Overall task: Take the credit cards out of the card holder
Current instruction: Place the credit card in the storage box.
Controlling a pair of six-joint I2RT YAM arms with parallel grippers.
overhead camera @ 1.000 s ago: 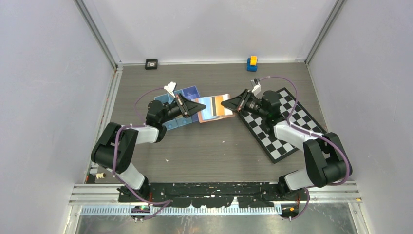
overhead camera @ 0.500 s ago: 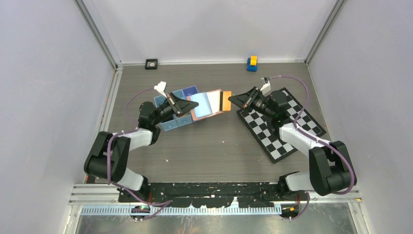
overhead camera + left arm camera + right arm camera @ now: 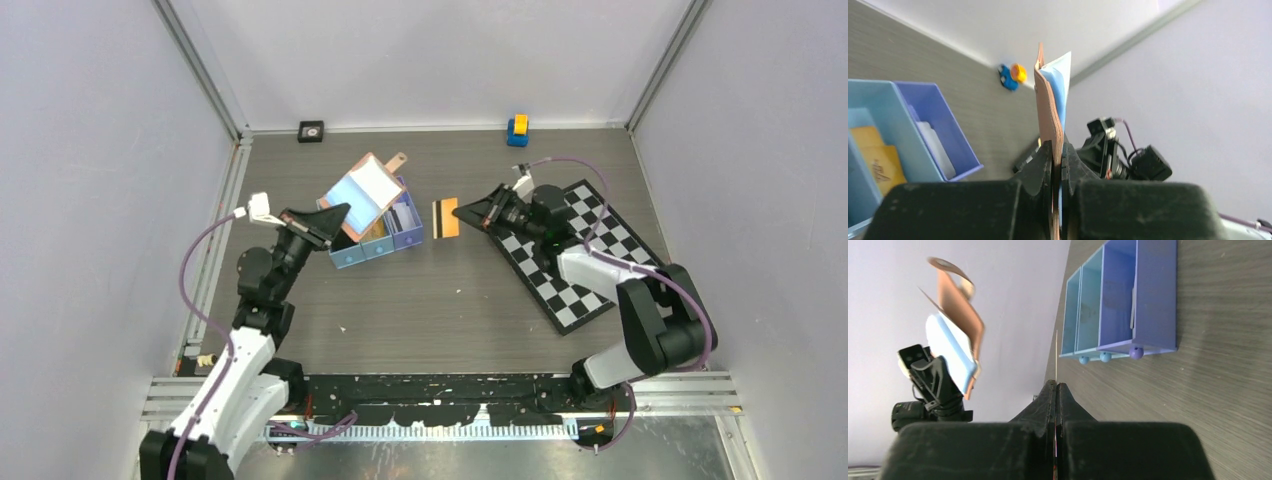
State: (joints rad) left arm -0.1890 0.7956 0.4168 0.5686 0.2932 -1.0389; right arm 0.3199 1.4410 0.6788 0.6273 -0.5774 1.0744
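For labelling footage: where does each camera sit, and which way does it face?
Top external: above, behind both arms, which it shows; looks down at the table.
Left wrist: along the left gripper, shut on the card holder, toward the right arm.
Right wrist: along the right gripper, shut on an orange card, toward the blue tray.
All share the card holder.

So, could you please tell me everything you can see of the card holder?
The card holder is a tan, leather-like wallet with a closing tab at its far corner and a pale blue face showing. The left end effector pinches its lower edge, holding it tilted above the blue tray.
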